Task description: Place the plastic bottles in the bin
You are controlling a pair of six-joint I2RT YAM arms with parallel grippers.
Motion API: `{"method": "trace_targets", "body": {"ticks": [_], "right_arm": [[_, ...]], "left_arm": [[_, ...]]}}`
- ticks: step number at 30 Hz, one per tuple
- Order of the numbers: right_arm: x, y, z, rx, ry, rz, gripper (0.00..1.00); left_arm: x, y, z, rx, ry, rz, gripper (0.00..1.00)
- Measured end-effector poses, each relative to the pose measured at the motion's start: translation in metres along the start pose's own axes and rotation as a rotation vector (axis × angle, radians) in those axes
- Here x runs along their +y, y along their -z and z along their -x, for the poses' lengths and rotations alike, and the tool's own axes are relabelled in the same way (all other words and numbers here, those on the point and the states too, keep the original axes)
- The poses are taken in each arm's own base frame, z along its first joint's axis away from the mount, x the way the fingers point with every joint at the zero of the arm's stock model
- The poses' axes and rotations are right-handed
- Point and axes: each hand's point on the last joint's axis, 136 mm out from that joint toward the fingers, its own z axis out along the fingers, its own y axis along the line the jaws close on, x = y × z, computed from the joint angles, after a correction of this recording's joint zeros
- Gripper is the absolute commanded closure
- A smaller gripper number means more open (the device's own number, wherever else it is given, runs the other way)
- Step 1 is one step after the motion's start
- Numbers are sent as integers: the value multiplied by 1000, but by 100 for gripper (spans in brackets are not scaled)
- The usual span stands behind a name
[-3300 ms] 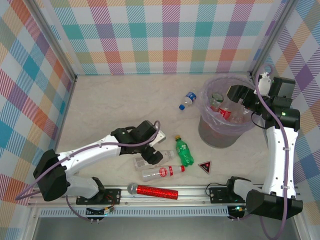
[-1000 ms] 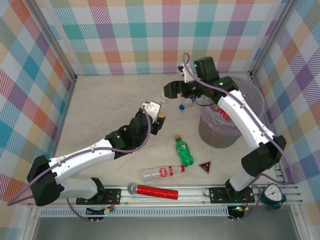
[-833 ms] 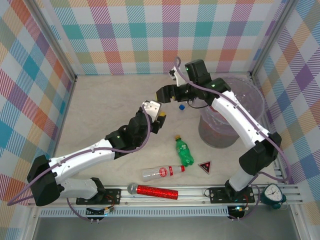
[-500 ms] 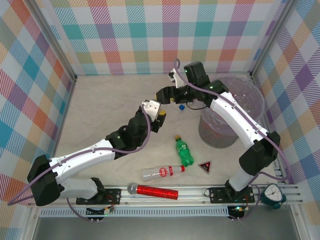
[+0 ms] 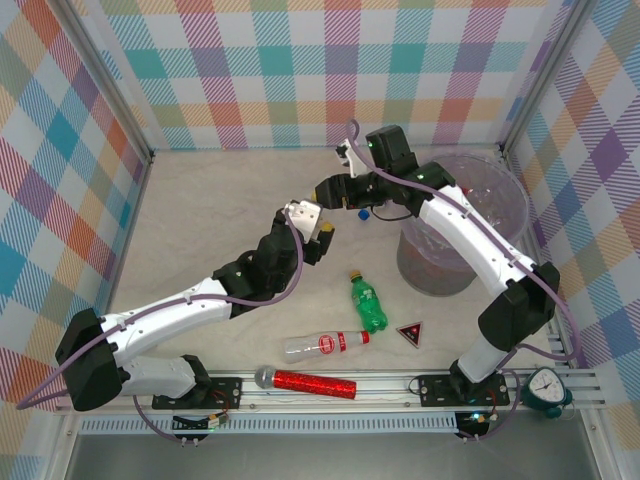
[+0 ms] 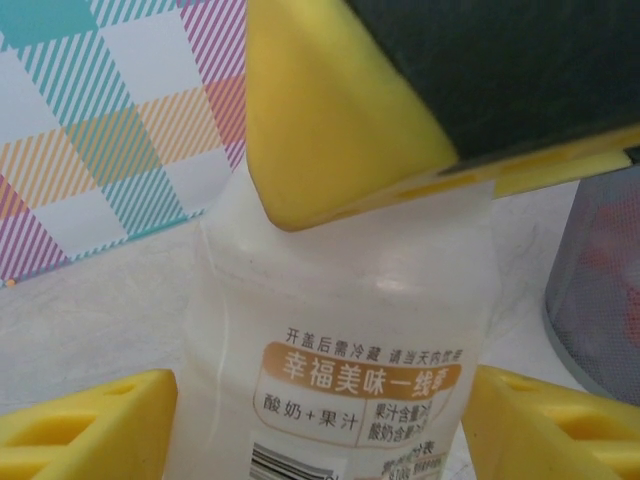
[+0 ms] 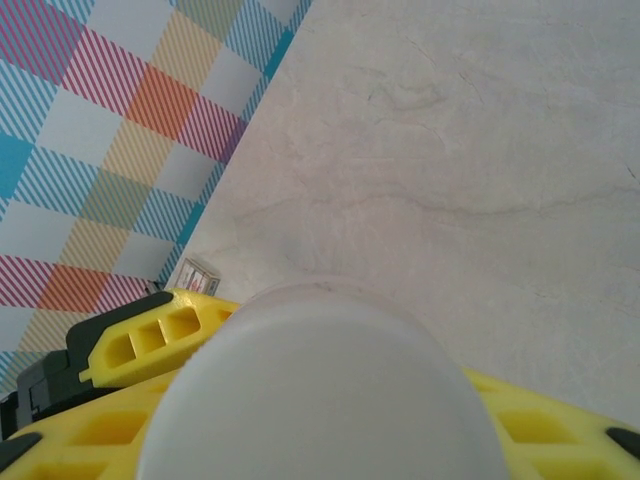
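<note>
Handover pose: left claw (image 6: pixel 322 405) pinches milky plastic bottle (image 6: pixel 340 330) at label, clear of desk (image 5: pixel 220 200); right claw (image 7: pixel 330 385) straddles far end, clamp state cannot tell. Judged light, thin-walled, slick, crushable: hold mid-body, gently. Beyond left claw: bin (image 5: pixel 445 272).

The left arm (image 5: pixel 170 312) and right arm (image 5: pixel 470 235) are white-shelled with black joints, lilac cables (image 5: pixel 297 262) looped alongside, chunky yellow fingers (image 6: pixel 90 425).
</note>
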Motion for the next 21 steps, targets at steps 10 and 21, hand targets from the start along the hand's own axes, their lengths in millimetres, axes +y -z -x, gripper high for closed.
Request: {"method": "trace_targets", "body": {"ticks": [10,21], "right_arm": [[-9,7,6,-33,-2,-46,52],[-13,74,48,-199,55,-139,53]], "left_arm": [[-8,2,3,-7,-13,-50,0],[-20,29,-19,71,-23,-215,0]]}}
